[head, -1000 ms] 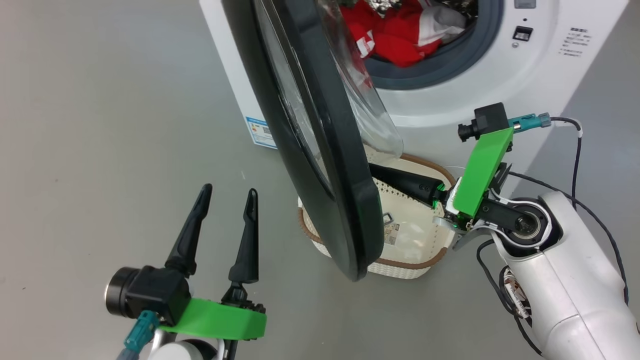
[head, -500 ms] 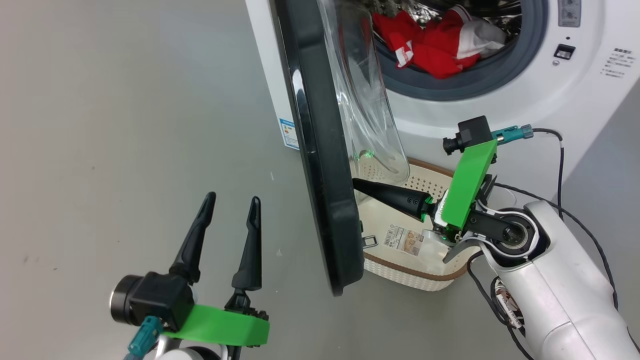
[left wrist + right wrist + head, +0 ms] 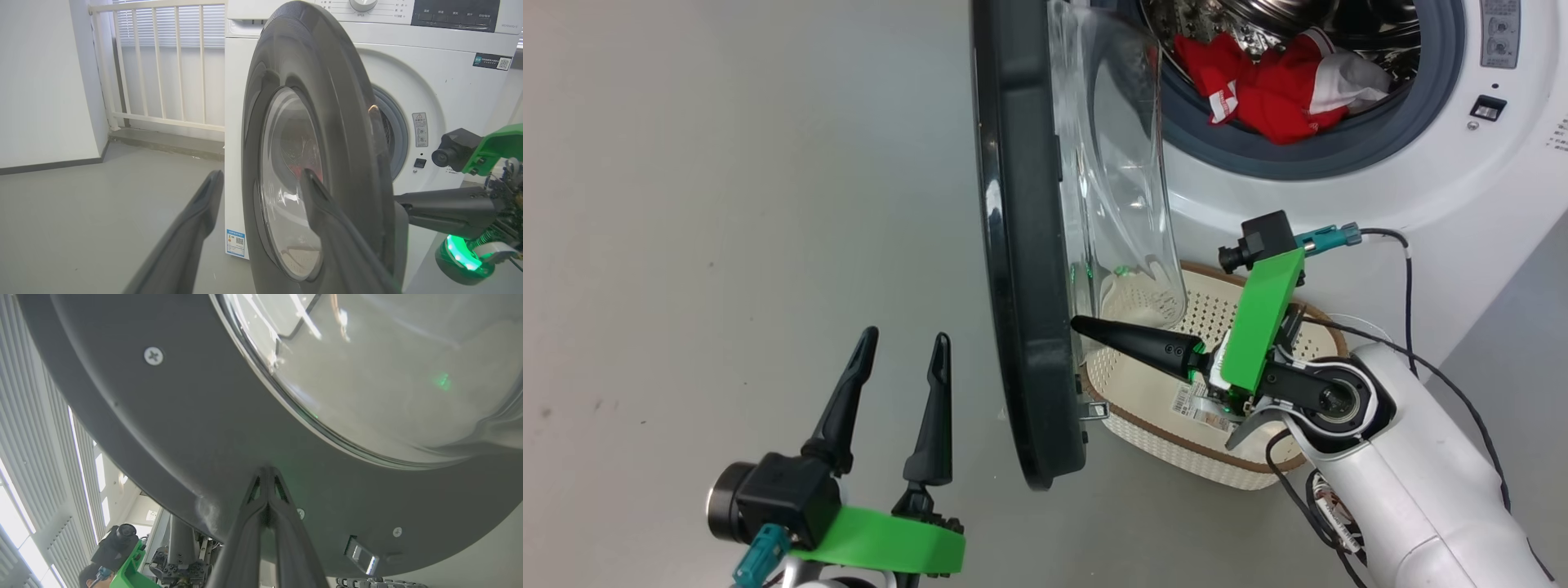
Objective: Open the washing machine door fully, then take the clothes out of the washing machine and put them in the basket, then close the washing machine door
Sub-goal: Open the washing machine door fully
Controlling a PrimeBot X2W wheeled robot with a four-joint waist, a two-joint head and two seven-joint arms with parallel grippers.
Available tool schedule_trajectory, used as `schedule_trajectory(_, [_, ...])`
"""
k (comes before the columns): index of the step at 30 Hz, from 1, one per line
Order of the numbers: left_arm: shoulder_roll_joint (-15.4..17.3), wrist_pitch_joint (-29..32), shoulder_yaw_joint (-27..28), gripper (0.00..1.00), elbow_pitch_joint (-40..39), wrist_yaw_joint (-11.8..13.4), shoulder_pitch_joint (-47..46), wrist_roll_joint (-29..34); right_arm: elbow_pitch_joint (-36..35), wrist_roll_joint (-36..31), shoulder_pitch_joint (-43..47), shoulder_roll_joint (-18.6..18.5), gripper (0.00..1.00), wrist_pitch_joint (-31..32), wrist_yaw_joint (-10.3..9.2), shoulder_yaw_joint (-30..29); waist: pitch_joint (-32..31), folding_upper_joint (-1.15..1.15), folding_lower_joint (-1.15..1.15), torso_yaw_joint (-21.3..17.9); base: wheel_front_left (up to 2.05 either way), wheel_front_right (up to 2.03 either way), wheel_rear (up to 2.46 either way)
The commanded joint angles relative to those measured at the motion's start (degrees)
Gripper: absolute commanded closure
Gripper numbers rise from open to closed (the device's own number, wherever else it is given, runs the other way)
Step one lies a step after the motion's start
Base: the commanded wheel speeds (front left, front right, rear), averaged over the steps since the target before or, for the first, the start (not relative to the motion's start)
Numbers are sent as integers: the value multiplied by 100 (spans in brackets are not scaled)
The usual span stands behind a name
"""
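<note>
our right gripper (image 3: 1080,325), fingers together, touches the washing machine door (image 3: 1017,245) at its tips. our left gripper (image 3: 907,343) stands spread, empty.

The right gripper (image 3: 267,470) rises from the bottom edge, its two dark fingers pressed together, tips against the grey inner face of the washing machine door (image 3: 163,416). The door's clear glass bowl (image 3: 388,367) bulges at upper right. A small metal latch (image 3: 361,555) sits at lower right.
</note>
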Motion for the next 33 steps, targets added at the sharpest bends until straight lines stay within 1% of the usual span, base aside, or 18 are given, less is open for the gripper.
schedule_trajectory(1, [109,-5,195,0,-184,42,-5,-12,-118,65,-97,163,100,-37,44,147,10,0,0,3,0,0,0])
schedule_trajectory(13, [116,-22,162,0,-194,74,32,-52,-34,182,-175,163,100,-128,44,354,21,0,0,-2,0,0,0])
schedule_trajectory(16, [120,-26,154,0,-184,67,28,-73,-48,163,-172,163,100,-249,44,346,30,0,0,-4,0,0,0])
schedule_trajectory(19, [124,-34,150,0,-171,52,20,-101,-132,-79,-178,100,100,-517,44,339,37,0,0,-4,0,0,0])
schedule_trajectory(21, [127,-44,156,0,-163,46,19,-121,-273,-388,-157,12,100,-782,44,369,36,0,0,-4,0,0,0])
schedule_trajectory(22, [128,-49,158,0,-161,45,19,-128,-371,-598,-138,-45,96,-938,44,405,37,0,0,-3,0,0,0])
schedule_trajectory(23, [132,-55,161,0,-158,44,21,-133,-476,-821,-103,-106,76,-1089,44,455,35,0,0,-2,0,0,0])
schedule_trajectory(24, [137,-60,163,0,-156,44,23,-137,-578,-1041,-53,-157,61,-1257,44,495,31,0,0,-2,0,0,0])
schedule_trajectory(25, [145,-65,165,0,-154,45,25,-134,-685,-1226,4,-187,44,-1418,44,526,27,0,0,-2,0,0,0])
schedule_trajectory(26, [155,-71,167,0,-152,47,26,-130,-785,-1381,73,-206,0,-1563,44,550,20,0,0,-3,0,0,0])
schedule_trajectory(29, [186,-85,182,0,-152,64,36,-115,-1009,-2109,223,-338,0,-2135,44,640,-3,0,0,-11,0,0,0])
schedule_trajectory(33, [168,-120,275,0,-206,159,79,-143,-1126,-3282,366,-486,0,-3073,44,695,-15,0,0,-50,0,0,0])
